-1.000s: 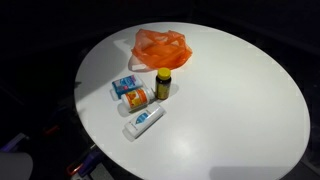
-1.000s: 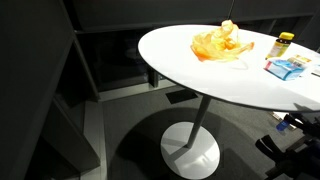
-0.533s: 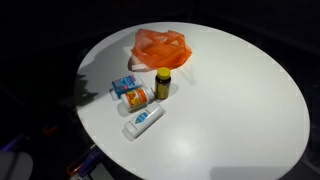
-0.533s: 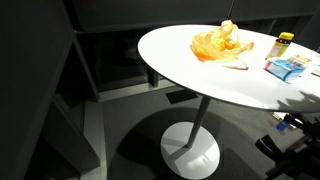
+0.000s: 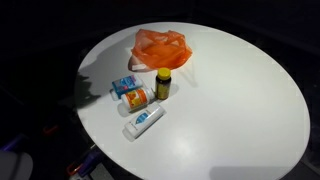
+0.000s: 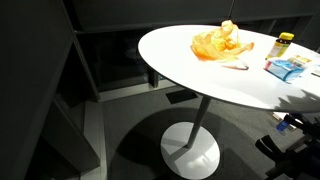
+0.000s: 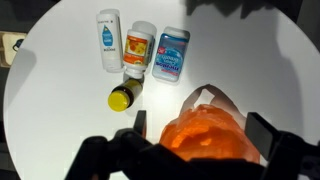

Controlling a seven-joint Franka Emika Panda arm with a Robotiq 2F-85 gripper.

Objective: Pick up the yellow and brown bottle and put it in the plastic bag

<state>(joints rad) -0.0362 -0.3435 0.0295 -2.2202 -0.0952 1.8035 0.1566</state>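
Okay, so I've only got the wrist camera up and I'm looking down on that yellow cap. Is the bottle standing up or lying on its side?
Observer: Standing. In both exterior views the yellow and brown bottle is on its base, cap up.
Operator: How close is the plastic bag to the table's rim?
Observer: In an exterior view the plastic bag lies close to the rim of the round table. The bottle stands further in.
Operator: What's under the table?
Observer: In an exterior view it rests on one central pedestal foot, round and white, on a dark floor.
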